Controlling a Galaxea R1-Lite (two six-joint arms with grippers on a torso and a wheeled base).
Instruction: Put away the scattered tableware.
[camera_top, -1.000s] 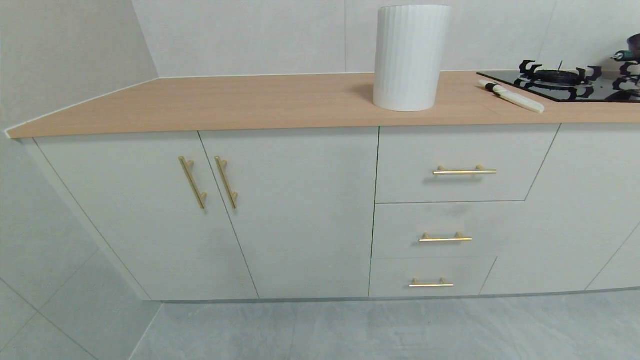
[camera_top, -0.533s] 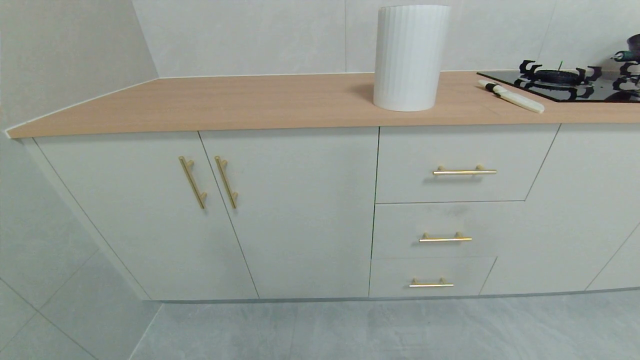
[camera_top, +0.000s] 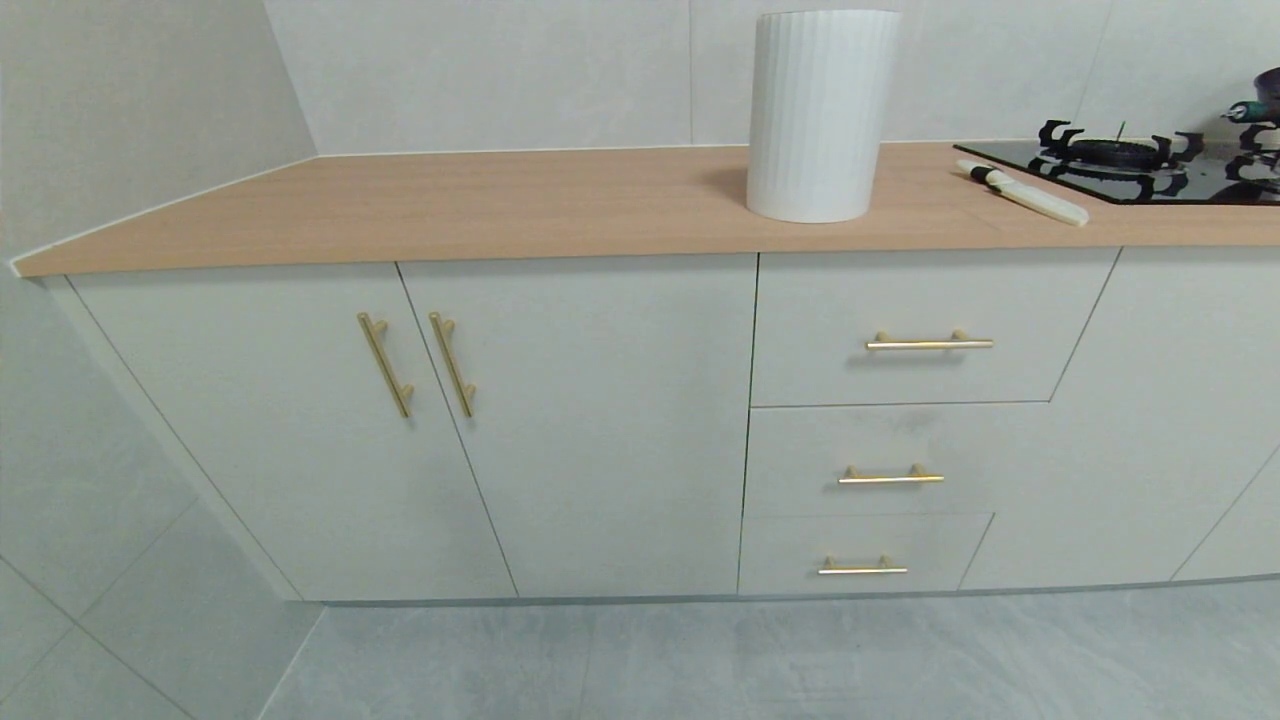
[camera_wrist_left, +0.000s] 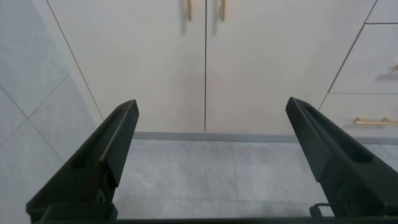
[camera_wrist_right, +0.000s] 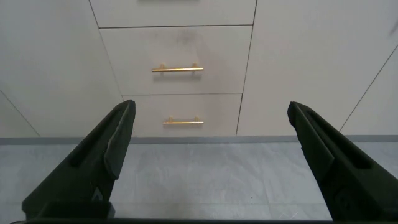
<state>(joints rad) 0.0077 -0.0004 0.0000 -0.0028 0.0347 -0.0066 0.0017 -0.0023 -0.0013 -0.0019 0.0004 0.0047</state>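
A wooden countertop (camera_top: 450, 205) crosses the upper frame, with a black gas hob (camera_top: 1120, 160) at its upper right. Below, two cabinet doors (camera_top: 590, 430) with brass handles (camera_top: 385, 365) sit left of three drawers (camera_top: 880, 440).

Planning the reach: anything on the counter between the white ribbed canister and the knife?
No. Head view shows bare countertop between the canister and the knife.

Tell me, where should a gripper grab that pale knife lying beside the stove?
Probably from straight above, closing across its narrow width near the middle of the knife. It lies flat on the countertop, long and slim, so only its thin sides offer a pinch. The stove edge runs close alongside; which end is the handle I cannot tell.
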